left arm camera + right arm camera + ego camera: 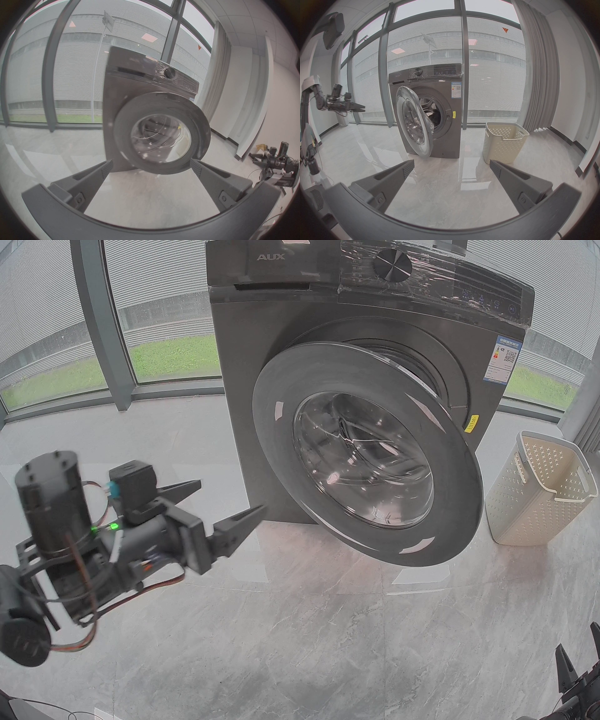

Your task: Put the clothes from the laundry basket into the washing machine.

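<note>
The washing machine (262,365) stands on the grey floor (312,627) with a window (162,302) behind it. Its round door (369,452) is swung open toward the robot, its glass facing outward. In the right wrist view the dark drum mouth shows behind the door.

The laundry basket (537,496), pale and perforated, stands upright on the floor just beside the washing machine, on the robot's right. It is near the machine's side but does not touch it.

The left gripper (232,496) hangs in the air in front of the washing machine, to the robot's left of the door and apart from its rim. Its fingers are spread wide with nothing between them, and they point toward the door. It is well apart from the basket, which is on the far side of the machine.

The right gripper (452,162) is low and well back from the washing machine. Its fingers are also spread and hold nothing. Machine and basket both lie ahead of it, across bare floor.
</note>
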Controlling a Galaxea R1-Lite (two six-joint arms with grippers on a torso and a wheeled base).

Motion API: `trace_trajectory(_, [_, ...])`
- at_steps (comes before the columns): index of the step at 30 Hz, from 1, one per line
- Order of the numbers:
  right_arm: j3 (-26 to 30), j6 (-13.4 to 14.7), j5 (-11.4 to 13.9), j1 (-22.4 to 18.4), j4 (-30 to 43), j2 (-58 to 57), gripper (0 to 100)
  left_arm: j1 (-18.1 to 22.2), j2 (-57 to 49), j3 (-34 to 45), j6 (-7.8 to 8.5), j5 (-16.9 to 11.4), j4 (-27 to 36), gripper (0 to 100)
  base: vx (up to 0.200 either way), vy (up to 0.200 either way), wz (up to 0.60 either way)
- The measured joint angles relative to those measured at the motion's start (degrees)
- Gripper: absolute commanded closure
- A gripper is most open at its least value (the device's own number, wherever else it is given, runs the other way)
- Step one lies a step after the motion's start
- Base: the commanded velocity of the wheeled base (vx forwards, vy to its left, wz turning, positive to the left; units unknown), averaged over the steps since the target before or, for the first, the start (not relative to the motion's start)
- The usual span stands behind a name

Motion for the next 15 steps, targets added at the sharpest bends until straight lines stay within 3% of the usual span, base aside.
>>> trace_trajectory(8, [-0.78, -0.79, 1.17, 0.02, -1.32, 0.0, 0, 10.28, -22.91, 15.58, 2.43, -0.61, 6.61, 0, 0.0, 0.0, 0.0])
trace_trajectory(15, [-6.51, -0.68, 4.45, 1.26, -2.66, 3.39, 0, 19.98, -42.7, 23.6, 3.72, -3.06, 19.99, 0, 0.0, 0.0, 0.0])
